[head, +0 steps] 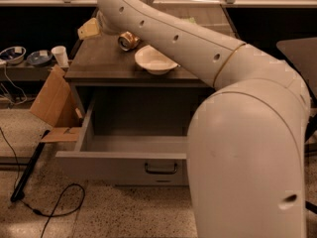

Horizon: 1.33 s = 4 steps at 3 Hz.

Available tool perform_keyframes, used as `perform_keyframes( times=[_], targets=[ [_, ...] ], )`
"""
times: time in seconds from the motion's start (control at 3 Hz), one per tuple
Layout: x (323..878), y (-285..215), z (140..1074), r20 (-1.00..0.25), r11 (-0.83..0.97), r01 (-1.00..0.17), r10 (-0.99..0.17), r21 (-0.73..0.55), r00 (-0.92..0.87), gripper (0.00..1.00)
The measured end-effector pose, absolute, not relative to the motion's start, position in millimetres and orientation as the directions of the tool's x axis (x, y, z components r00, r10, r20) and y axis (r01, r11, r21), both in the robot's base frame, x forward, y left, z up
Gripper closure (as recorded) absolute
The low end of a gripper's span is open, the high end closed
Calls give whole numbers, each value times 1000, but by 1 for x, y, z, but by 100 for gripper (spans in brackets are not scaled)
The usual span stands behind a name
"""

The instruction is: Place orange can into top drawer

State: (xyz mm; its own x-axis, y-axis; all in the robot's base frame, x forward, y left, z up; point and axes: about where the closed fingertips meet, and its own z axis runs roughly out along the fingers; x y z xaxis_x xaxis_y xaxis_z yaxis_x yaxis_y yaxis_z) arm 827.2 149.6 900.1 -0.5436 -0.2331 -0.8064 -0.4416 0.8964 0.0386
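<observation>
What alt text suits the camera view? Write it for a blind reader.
A white robot arm reaches over a dark countertop, its gripper hovering just left of the orange can, which lies beside a white bowl. Below, the top drawer stands pulled open.

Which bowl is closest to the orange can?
The white bowl on the cabinet top, right beside the orange can; the two bluish bowls sit on a low shelf at far left. The gripper hovers left of the can.

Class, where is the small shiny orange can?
Camera view: the orange can sits on the dark tabletop, left of the white round bowl, with the end effector at its upper left.
</observation>
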Motion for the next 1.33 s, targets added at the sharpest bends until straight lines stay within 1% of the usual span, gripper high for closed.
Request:
perform_keyframes(
  times=[0.33, 0.67, 1.33],
  targets=[
    [840, 136, 875, -775, 923, -384, -230, 17, -589, 0],
    [855, 116, 865, -750, 955, -288, -237, -64, -617, 0],
    [872, 107, 853, -700, 967, -210, -251, -146, -668, 0]
  ],
)
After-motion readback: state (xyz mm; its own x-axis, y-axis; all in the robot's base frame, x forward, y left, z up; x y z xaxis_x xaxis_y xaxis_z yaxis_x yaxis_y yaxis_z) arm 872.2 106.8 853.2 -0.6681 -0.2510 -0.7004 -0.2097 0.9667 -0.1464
